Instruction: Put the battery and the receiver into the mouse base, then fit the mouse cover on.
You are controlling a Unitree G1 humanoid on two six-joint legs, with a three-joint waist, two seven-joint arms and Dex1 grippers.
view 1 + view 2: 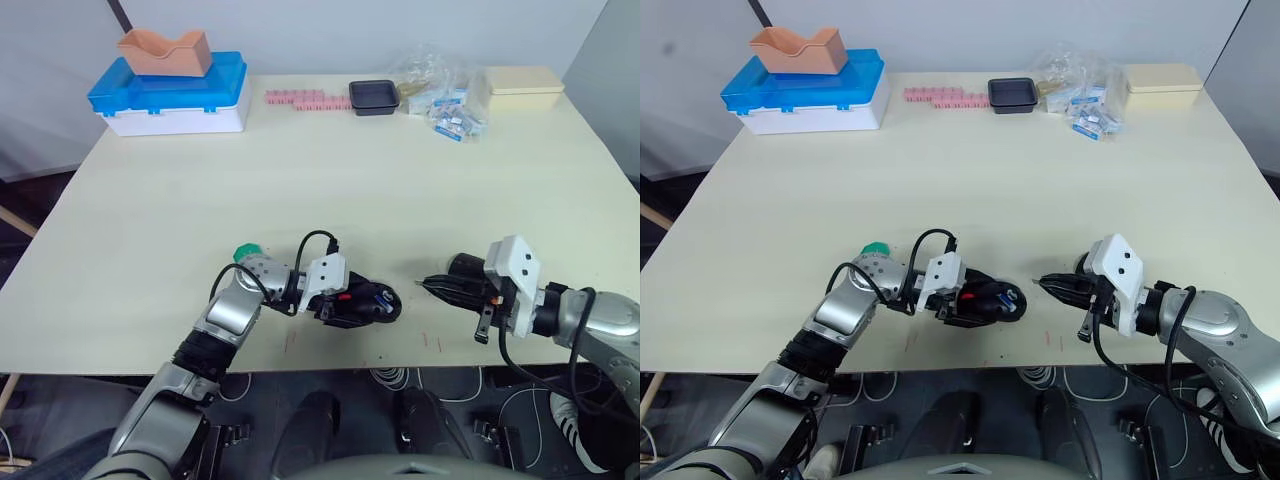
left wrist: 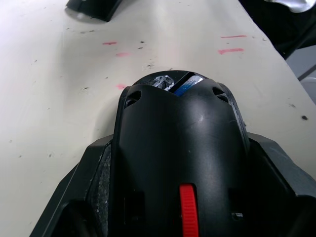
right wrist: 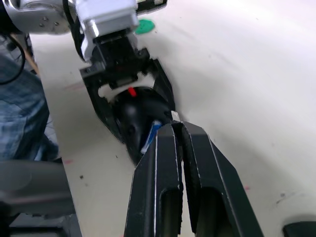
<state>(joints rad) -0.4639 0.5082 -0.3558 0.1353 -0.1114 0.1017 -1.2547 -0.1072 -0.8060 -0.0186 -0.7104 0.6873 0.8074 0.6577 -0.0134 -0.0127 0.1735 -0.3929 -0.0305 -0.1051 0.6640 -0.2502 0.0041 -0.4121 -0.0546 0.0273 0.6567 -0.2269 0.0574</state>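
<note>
While the left gripper clamps the mouse base from both sides near the front edge of the table, the right gripper sits a little to its right with its two fingers pressed together, pinching what looks like a tiny silver piece at the tips, possibly the receiver, though it is too small to be sure. From the left wrist view the base reads as a black shell with a red scroll wheel, and the battery lies in the slot at its far end, blue end showing. That suggests the battery step is done and the receiver step is in hand. Next, the right arm would need to bring its fingertips over the open slot beside the battery and seat the piece there, with the left holding the shell steady. A dark object at the edge of both wrist views may be the mouse cover, but that cannot be told.
</note>
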